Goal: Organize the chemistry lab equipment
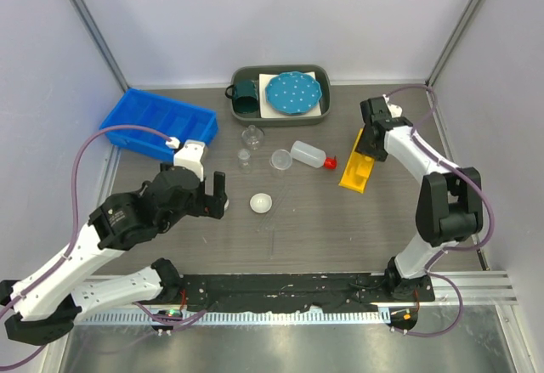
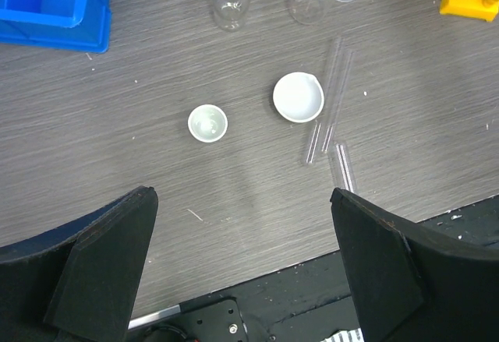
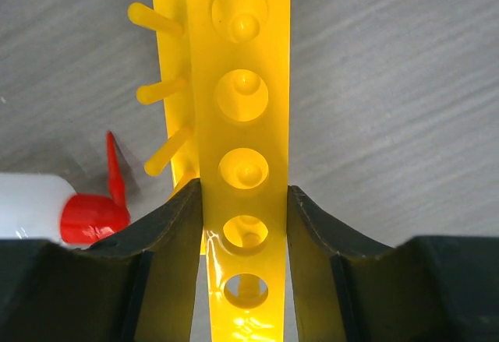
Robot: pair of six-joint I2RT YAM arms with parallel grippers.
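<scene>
Grey wood-grain table (image 1: 297, 228), white walls round it. Long yellow holed test-tube rack (image 3: 242, 124) is being pinched across its width by the right gripper (image 3: 242, 225). Both fingers (image 3: 168, 241) are being pressed against its long sides, and the rack is being held at a tilt.

White squeeze bottle with red nozzle (image 3: 31, 202) is lying on its side just left of the rack, nozzle towards it, not touching. Clear plastic beaker (image 1: 280, 161) is sitting past the bottle, further left of the rack. Small clear flask (image 1: 245, 159) is further left again. Another clear glass piece (image 1: 252, 138) is just behind it; type cannot be told.

Two small round white dishes (image 2: 299, 96) are sitting well left of the rack, nearer the arm bases, with thin clear tubes (image 2: 335, 100) lying beside the larger one.

Left gripper (image 2: 242, 198) is being held spread wide over bare table, nothing between its fingers, well left of the rack.

Blue plastic bin (image 1: 159, 123) is sitting far left of the rack. Grey tray (image 1: 323, 116), behind and left of the rack, is carrying a teal mug (image 1: 246, 94) and a blue white-dotted round plate (image 1: 293, 93).
</scene>
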